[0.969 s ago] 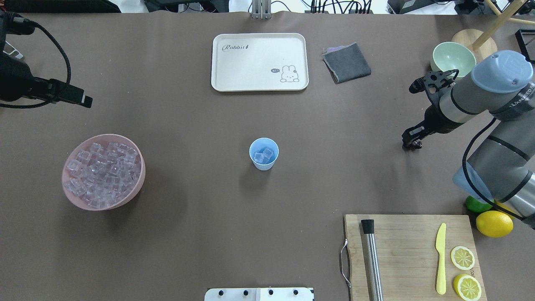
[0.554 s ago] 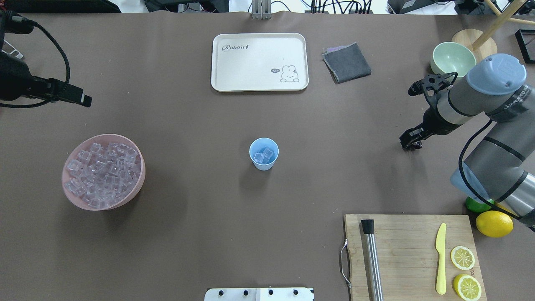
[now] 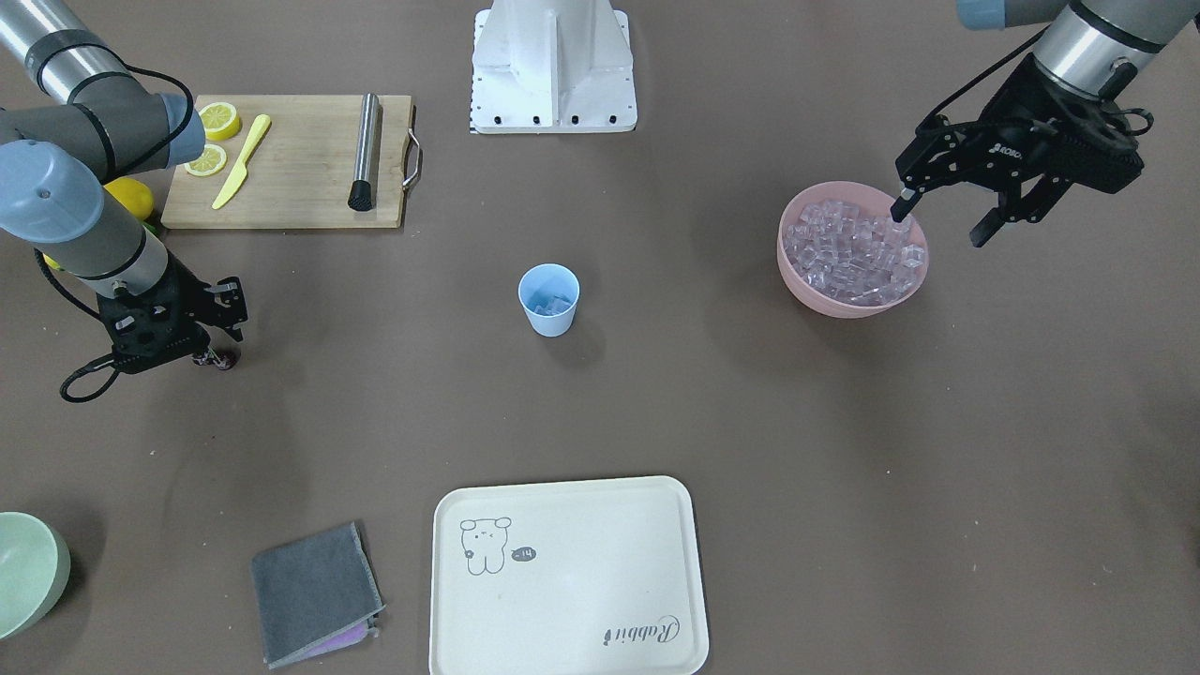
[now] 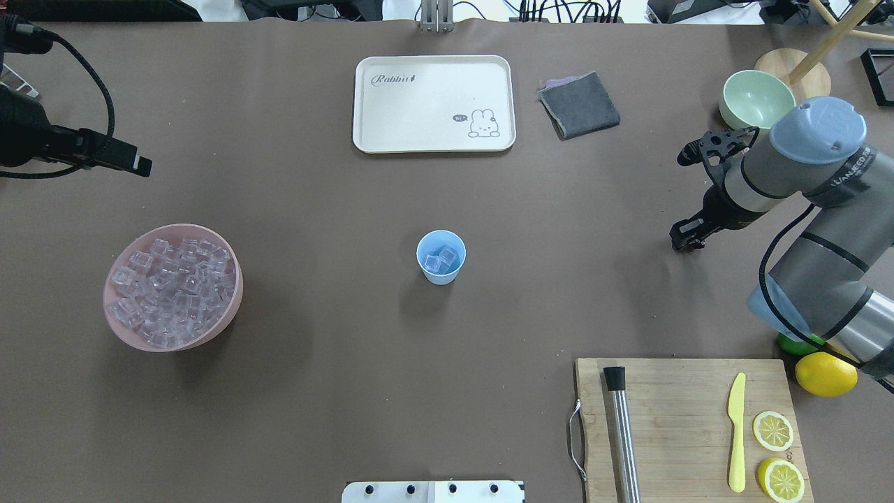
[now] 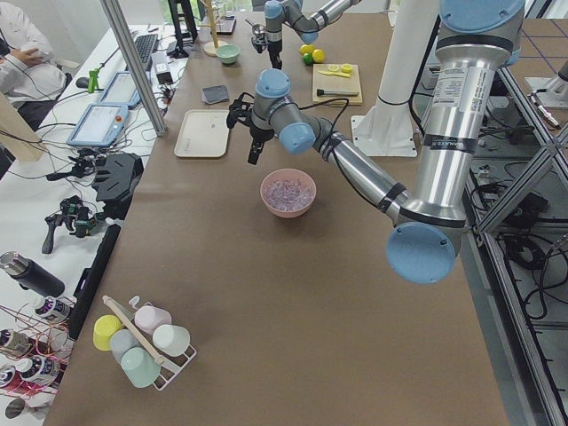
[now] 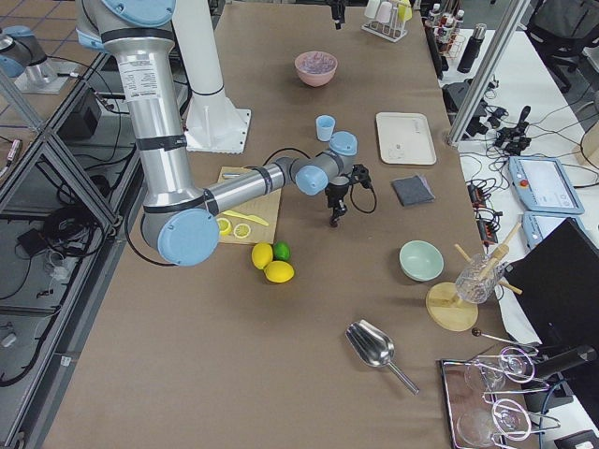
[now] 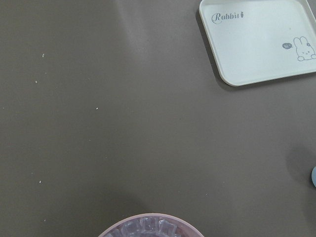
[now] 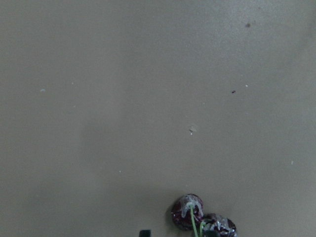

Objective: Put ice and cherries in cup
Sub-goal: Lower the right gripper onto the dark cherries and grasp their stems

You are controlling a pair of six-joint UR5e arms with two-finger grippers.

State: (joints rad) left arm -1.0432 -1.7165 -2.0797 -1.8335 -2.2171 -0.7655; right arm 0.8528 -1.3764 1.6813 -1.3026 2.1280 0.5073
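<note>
Front-facing view: we see the cup (image 3: 548, 302) upright mid-table with a few cubes of ice (image 3: 553, 304) in it. Far more ice fills the pink bowl (image 3: 844, 302), well apart on the left arm's side. The left gripper (image 3: 940, 223) hangs raised near that bowl, its 2 fingers spread wide and gripping nothing. The right gripper (image 3: 208, 349) points down at the table on the other side, with the cherries (image 3: 218, 357) right at its tips. We cannot tell whether the half-open fingers pinch them. Overhead: the cup sits between the bowl and the right gripper, well apart from both, and the cherries barely show under the gripper. The tray (image 4: 434, 103) and grey cloth (image 4: 580, 105) lie beyond the cup, and the cutting board (image 4: 684, 419) is on the robot's right. Left side view: the near arm's gripper is raised between tray and pink bowl. Right side view: the near arm's gripper points tip-down near the board, with the cup beyond it. Left wrist: the bowl rim with ice is at the bottom edge and a tray corner at the top. Right wrist: 2 cherries lie on the table at the bottom edge, their green stems running off the frame.
</note>
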